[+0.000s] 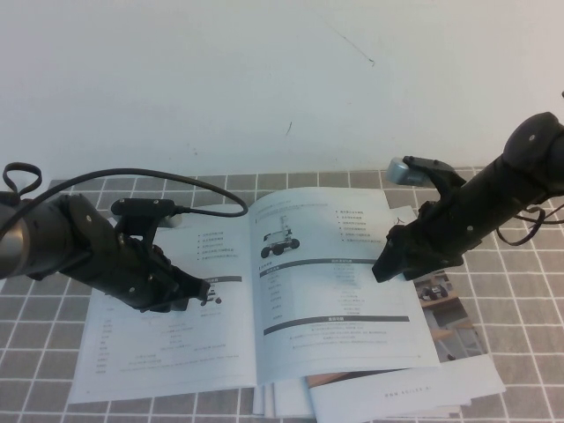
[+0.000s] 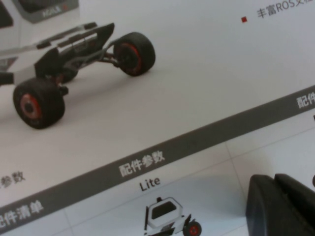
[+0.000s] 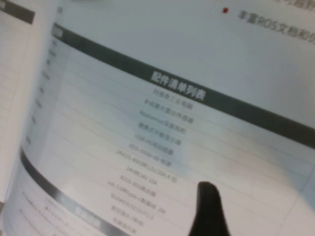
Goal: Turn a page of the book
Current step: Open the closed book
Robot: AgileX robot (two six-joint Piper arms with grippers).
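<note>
The book (image 1: pixel 264 300) lies open on the grey tiled table. Its left page (image 1: pixel 159 352) lies flat. In the left wrist view that page (image 2: pixel 197 88) shows a wheeled-robot photo and a dark header bar. My left gripper (image 1: pixel 189 295) is shut and rests low on the left page; its fingers (image 2: pixel 280 206) sit close together. The right page (image 1: pixel 339 300) bows slightly towards the spine and fills the right wrist view (image 3: pixel 162 113). My right gripper (image 1: pixel 385 264) is at this page's outer edge, just over it.
A colour room-photo brochure (image 1: pixel 445 317) sticks out from under the book at the right. Loose white sheets (image 1: pixel 397 397) lie under its front edge. The left arm's cable (image 1: pixel 203 189) loops over the book's far edge. A bare white surface lies behind the tiles.
</note>
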